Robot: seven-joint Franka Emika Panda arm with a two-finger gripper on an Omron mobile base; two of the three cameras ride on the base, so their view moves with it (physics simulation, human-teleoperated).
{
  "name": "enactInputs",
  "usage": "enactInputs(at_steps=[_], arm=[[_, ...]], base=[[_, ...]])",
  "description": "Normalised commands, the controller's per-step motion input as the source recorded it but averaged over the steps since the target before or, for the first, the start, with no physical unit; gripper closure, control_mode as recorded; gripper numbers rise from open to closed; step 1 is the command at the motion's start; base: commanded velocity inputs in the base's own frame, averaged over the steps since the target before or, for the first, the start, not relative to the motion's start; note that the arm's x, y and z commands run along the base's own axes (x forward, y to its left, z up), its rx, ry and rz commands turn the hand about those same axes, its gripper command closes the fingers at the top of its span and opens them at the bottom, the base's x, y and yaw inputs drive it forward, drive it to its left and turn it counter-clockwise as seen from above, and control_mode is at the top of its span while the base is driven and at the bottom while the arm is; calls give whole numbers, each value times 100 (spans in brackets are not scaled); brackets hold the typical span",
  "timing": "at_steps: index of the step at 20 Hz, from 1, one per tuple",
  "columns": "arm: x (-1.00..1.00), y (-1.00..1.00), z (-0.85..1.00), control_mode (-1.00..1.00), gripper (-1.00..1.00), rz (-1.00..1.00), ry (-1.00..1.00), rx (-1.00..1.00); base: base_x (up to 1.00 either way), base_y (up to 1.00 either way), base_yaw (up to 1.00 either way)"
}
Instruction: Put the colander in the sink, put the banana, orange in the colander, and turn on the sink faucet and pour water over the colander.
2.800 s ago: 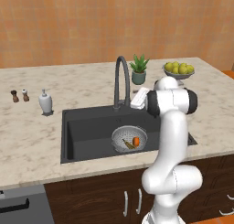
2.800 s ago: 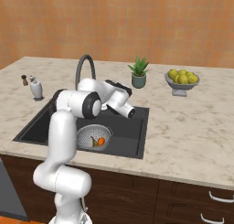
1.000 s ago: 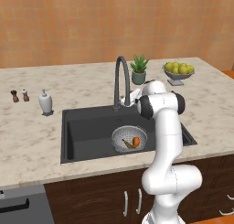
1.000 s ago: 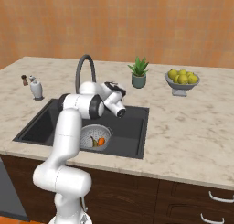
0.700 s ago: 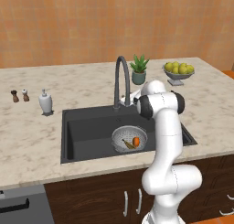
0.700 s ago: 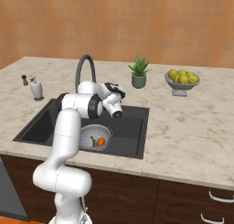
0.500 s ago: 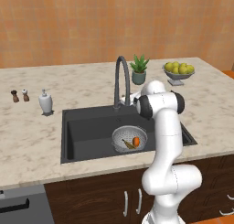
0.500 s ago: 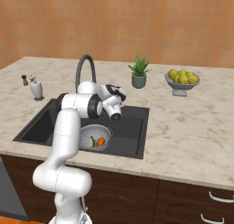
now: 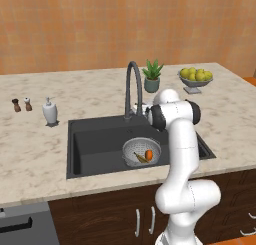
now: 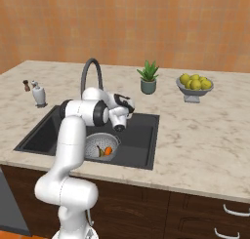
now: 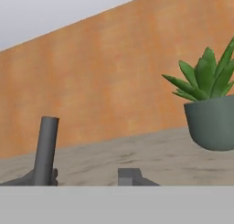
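Left base view: colander (image 9: 141, 152) is sitting in the sink (image 9: 95, 144) at frame centre, holding the banana (image 9: 141, 158) and orange (image 9: 149, 154). The hand (image 9: 140, 109) is hovering by the sink faucet (image 9: 132, 89) base; grip state unclear.

A warm orange textured wall (image 9: 75, 29) is rising behind a speckled beige stone counter (image 9: 30, 154), which is sitting over dark brown cabinets (image 10: 195, 213) with silver handles.
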Motion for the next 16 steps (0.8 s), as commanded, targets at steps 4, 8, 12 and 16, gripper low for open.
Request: enactInputs(at_steps=[4,8,12,16], arm=[[38,-100,0,-100,100,-12,11,19],[30,-100,0,-100,100,-10,8,23],[12,-81,47,-100,100,-5,-1,29],[-17,-56,100,-100,100,0,-20,40]], base=[[0,0,0],[0,0,0],[0,0,0],[0,0,0]])
